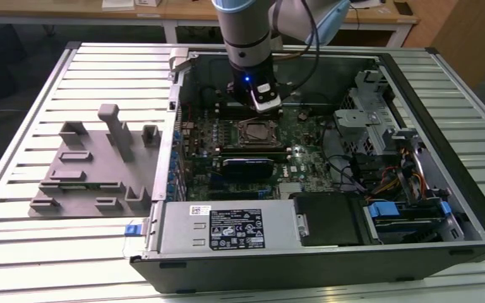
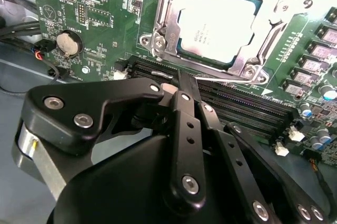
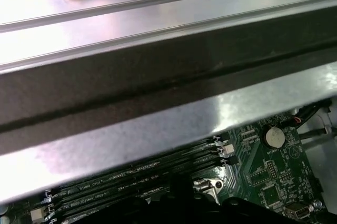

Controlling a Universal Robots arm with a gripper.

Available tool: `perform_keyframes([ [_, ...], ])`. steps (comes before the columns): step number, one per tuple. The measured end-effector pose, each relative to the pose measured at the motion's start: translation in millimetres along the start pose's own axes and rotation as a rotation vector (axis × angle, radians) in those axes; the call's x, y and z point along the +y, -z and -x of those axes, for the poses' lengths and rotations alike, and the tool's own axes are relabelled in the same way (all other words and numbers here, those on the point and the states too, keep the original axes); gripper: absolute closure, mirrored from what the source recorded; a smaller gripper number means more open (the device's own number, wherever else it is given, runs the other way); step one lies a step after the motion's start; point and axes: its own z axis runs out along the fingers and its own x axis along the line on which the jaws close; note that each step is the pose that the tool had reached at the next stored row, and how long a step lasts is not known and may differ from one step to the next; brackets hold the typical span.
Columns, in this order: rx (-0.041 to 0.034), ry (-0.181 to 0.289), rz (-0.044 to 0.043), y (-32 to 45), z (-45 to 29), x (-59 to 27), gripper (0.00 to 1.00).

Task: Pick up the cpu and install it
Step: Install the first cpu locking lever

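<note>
- The cpu is lying flat in the metal socket frame on the motherboard, with its silver top facing up
- In the second wrist view it is sitting just beyond the tips of the claw, with the memory slots running crosswise between the two; being square, it is offering no long axis
- The claw's fingers are pressing together, with nothing visible between them
- In the exterior view the claw is hanging inside the computer case on the desk

The arm was a silver-grey tube with pale blue joint caps and a black cable. A blue light glowed above the gripper. Its black links carried silver screws.
</note>
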Motion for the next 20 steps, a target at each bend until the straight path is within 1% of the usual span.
perform_keyframes([
  [2, -0.0012, 0.004, -0.0015, -0.8, -0.3, 0.1, 0.89],
  [6, -0.0043, 0.007, -0.0086, -2.0, -1.0, 1.1, 0.89],
  [11, -0.0052, 0.008, -0.0112, -2.7, -2.0, 3.8, 0.89],
  [17, -0.0074, 0.01, -0.0173, -3.7, -2.3, 4.0, 0.89],
  [20, -0.0078, 0.01, -0.0181, -3.8, -2.4, 3.9, 0.89],
])
